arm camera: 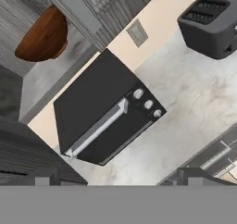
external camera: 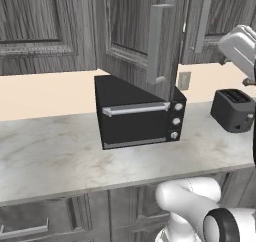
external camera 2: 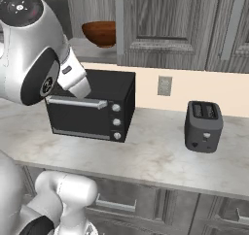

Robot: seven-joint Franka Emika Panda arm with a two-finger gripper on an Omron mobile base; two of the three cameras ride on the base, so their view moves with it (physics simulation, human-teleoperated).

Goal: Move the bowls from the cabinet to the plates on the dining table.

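A glossy reddish-brown bowl [external camera 2: 99, 33] sits on the shelf of the open dark grey cabinet [external camera 2: 160, 25], above and behind the toaster oven. In the hand view the same bowl [arm camera: 44, 35] lies at the upper left on the cabinet shelf [arm camera: 51, 77], beside the closed right-hand door's silver handle [arm camera: 76, 8]. My gripper [arm camera: 122, 177] is open, its two dark fingertips [arm camera: 46, 176] spread wide with nothing between them, well short of the bowl and above the counter. In the left base view the open cabinet door [external camera: 135, 31] hides the shelf. The plates and the dining table are out of view.
A black toaster oven [external camera: 140, 116] stands on the marble counter [external camera: 50, 156] right under the open cabinet. A dark toaster [external camera 2: 203, 126] sits further right, past a wall outlet [external camera 2: 164, 85]. My white arm [external camera 2: 29, 49] rises at the left of the right base view.
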